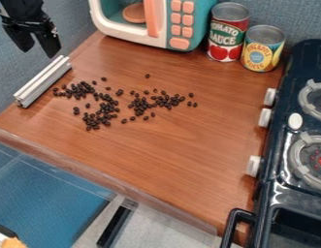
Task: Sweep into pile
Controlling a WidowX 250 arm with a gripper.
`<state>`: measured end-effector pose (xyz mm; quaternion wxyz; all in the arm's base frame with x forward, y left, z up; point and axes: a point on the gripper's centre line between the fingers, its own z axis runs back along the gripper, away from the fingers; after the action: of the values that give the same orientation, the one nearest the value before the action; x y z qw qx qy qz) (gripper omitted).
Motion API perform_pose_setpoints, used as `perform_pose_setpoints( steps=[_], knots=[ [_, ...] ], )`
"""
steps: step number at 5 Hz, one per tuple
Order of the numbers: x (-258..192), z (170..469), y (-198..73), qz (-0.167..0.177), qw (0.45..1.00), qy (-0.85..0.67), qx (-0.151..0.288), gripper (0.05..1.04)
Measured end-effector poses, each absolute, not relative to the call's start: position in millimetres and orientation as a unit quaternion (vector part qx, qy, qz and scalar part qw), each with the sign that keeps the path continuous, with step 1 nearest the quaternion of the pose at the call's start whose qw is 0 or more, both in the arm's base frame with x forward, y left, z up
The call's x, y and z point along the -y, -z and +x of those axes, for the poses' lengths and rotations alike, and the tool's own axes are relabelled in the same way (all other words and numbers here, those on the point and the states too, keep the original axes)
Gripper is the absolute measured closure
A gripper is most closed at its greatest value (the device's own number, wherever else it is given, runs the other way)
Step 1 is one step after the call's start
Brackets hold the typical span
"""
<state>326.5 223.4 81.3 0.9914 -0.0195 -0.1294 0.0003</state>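
Table [163, 155]: below and right of the gripper [40, 50]
Stove [276, 177]: well right of it
Toy microwave [182, 24]: right of it
Gripper: released, fingers apart
Cans [228, 34]: right, past the microwave
Metal bar [43, 81]: below it
Beans [107, 98]: scattered, lower right of it, past the bar

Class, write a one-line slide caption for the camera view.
Dark beans lie scattered on a wooden counter, with a black gripper near a pale bar.

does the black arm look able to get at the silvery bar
Probably yes: the claw hangs open near the far end of the silvery bar, and nothing seems to stand between them
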Motion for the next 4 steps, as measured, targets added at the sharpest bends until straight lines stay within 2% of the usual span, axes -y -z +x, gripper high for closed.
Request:
perform_pose_setpoints(
  steps=[1, 4],
  knots=[
    [-221.5, 324.2, -63.9, -0.032, 0.993, -0.002, 0.111, 0.083],
    [-226.4, 320.6, -54.3, -0.004, 0.996, 0.003, 0.089, 0.083]
  ],
)
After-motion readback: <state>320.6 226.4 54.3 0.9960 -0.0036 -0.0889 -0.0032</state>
